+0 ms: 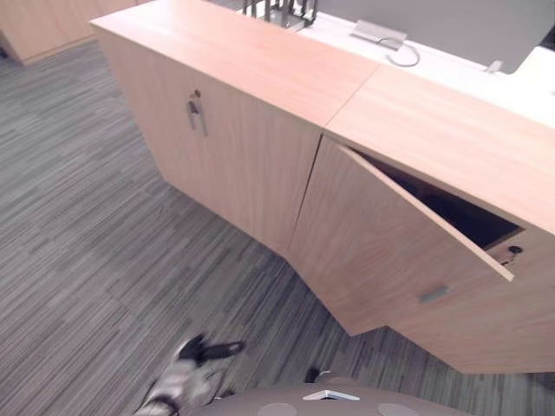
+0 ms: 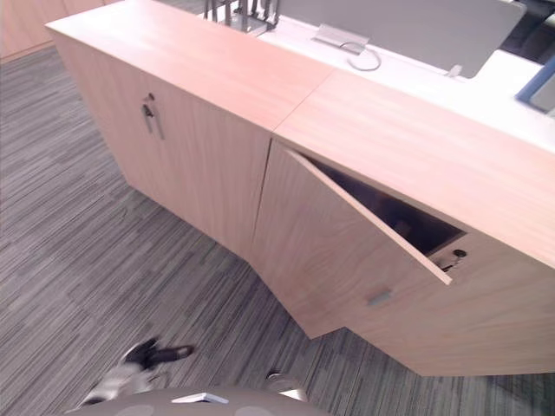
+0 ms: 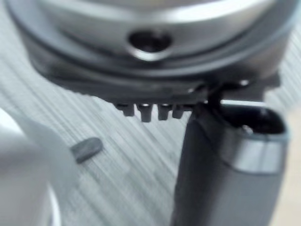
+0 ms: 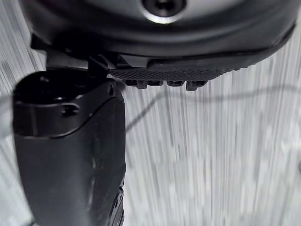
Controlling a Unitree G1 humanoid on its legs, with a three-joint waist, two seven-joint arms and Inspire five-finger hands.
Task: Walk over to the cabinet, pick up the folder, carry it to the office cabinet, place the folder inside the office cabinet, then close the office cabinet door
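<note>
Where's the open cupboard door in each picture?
Left eye view: open door, right of centre.
Right eye view: open door, near the centre.
Left wrist view: grey carpet past the left robot hand.
Right wrist view: grey carpet past the right robot hand.
Shared landmark: the striped grey carpet.

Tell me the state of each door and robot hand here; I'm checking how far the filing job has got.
left cabinet door: shut, key in its lock.
right cabinet door: ajar, swung partway out, dark interior showing.
left robot hand: open, holding nothing, low over the carpet.
right robot hand: open, holding nothing, over the carpet.
</note>
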